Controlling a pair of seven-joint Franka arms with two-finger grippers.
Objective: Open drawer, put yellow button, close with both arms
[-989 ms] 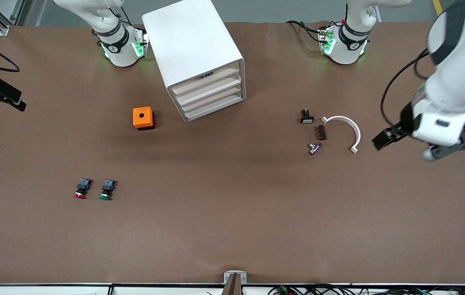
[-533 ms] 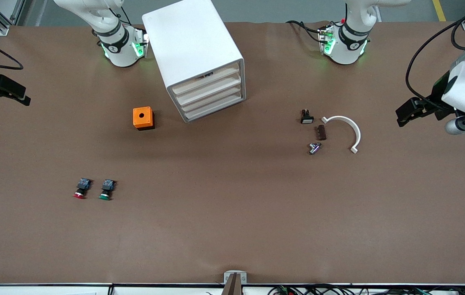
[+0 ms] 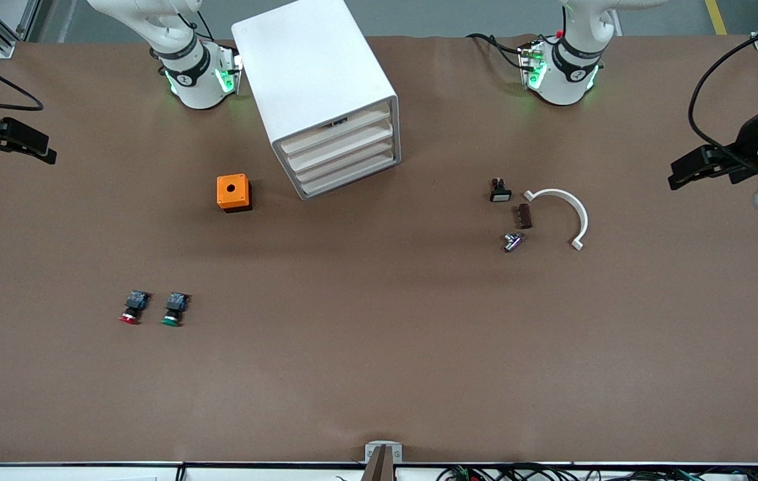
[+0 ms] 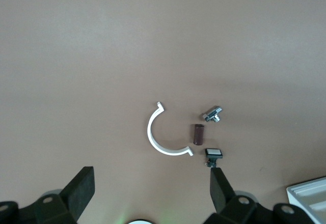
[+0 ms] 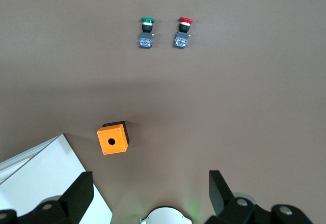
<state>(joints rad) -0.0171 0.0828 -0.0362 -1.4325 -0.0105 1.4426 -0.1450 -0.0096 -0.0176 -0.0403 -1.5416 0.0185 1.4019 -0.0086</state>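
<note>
The white cabinet [image 3: 315, 80] stands near the right arm's base, and its corner also shows in the right wrist view [image 5: 41, 178]. Its uppermost drawer [image 3: 335, 127] sits flush with the three lower ones. The yellow button is in view. A red-capped button [image 3: 129, 312] and a green-capped button [image 3: 172, 312] lie side by side nearer the front camera. My left gripper [image 3: 689, 168] is open and empty over the table's edge at the left arm's end; it also shows in the left wrist view [image 4: 151, 182]. My right gripper [image 3: 21, 143] is open and empty over the table's edge at the right arm's end; it also shows in the right wrist view [image 5: 150, 186].
The yellow button sits beside the cabinet. Toward the left arm's end lie a white curved clip [image 3: 569, 208], a black switch with a white face [image 3: 500, 192], a brown part [image 3: 524, 216] and a small metal piece [image 3: 512, 241].
My left arm has swung up and outward, away from the small parts toward its end of the table. My right gripper has shifted slightly. Nothing on the table moved.
</note>
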